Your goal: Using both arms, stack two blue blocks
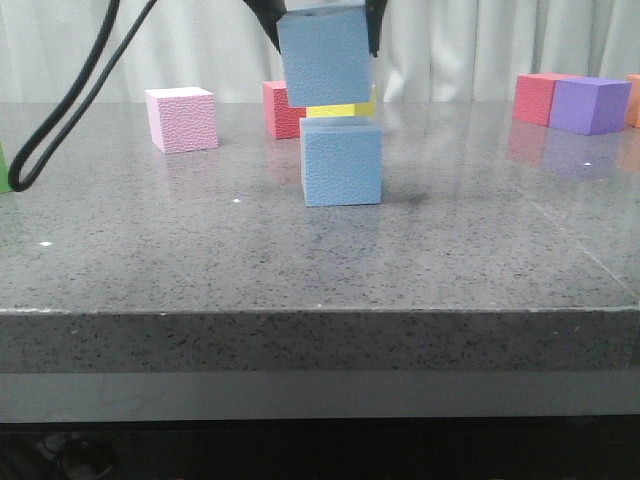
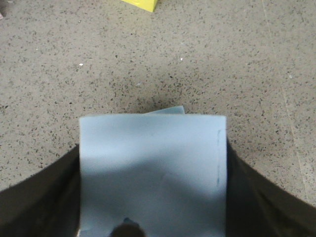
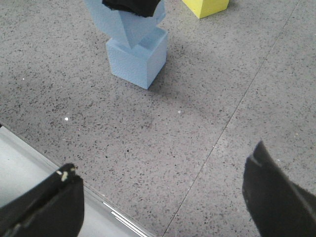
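Note:
One blue block (image 1: 342,162) stands on the grey table. My left gripper (image 1: 322,45) is shut on the second blue block (image 1: 325,58) and holds it slightly tilted just above the first, with a small gap between them. In the left wrist view the held block (image 2: 153,168) fills the jaws, and a sliver of the lower block (image 2: 170,110) shows past it. The right wrist view shows the lower block (image 3: 136,61), the held block (image 3: 118,24) and the left gripper (image 3: 132,5) from a distance. My right gripper (image 3: 163,192) is open and empty near the table's front edge.
A pink cube (image 1: 181,119), a red cube (image 1: 283,110) and a yellow cube (image 1: 345,110) stand behind the blue blocks. A red cube (image 1: 538,97) and a purple cube (image 1: 590,105) stand at the far right. A black cable (image 1: 60,110) hangs on the left.

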Controlling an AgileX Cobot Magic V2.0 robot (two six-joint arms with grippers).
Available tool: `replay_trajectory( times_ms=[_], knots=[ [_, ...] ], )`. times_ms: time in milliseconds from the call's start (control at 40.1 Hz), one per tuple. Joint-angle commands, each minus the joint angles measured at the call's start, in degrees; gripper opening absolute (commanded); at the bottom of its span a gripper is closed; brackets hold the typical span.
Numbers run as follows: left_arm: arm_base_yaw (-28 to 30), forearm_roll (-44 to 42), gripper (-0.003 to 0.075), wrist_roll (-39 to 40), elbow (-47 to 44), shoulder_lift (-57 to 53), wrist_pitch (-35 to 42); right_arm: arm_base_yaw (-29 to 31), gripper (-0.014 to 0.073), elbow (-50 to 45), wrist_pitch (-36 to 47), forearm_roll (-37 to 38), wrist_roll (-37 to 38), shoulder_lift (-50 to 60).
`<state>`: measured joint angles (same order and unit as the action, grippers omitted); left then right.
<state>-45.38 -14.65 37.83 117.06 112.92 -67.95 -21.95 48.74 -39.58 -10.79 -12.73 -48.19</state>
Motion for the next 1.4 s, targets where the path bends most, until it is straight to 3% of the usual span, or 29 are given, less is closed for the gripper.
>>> replay_trajectory(
  times_ms=[0, 150, 399, 624, 949, 1098, 1223, 1373],
  knots=[
    [-0.3, -1.0, 0.0445, 0.6, 1.9, -1.9, 2.7, 0.3, 0.0653, 1.5, 3.8, -0.7, -0.4, 0.2],
    [-0.3, -1.6, 0.0452, 0.6, 1.9, -1.0, 3.7, 0.3, 0.0653, 1.5, 3.8, -0.7, -0.4, 0.2],
    [-0.3, -1.5, 0.0624, 0.6, 1.9, -1.0, 3.7, 0.3, 0.0653, 1.5, 3.8, -0.7, -0.4, 0.2],
    [-0.3, -0.5, 0.0627, -1.4, 2.3, -2.6, 3.3, 0.3, 0.0653, 1.5, 3.8, -0.7, -0.4, 0.2],
    [1.8, 7.7, 0.0620, -21.5, 2.3, -11.4, 2.4, 0.3, 0.0653, 1.5, 3.8, -0.7, -0.4, 0.2],
    [5.9, 16.7, 0.0620, -32.4, 0.0, -16.6, 2.8, 0.3, 0.0653, 1.5, 3.8, -0.7, -0.4, 0.2],
    [11.5, 29.4, 0.0620, -44.6, -6.2, -22.6, 5.8, 0.3, 0.0653, 1.5, 3.8, -0.7, -0.4, 0.2],
    [17.8, 35.1, 0.0620, -52.6, -18.9, -32.4, 10.5, 0.3, 0.0653, 1.5, 3.8, -0.7, -0.4, 0.2]
  ],
)
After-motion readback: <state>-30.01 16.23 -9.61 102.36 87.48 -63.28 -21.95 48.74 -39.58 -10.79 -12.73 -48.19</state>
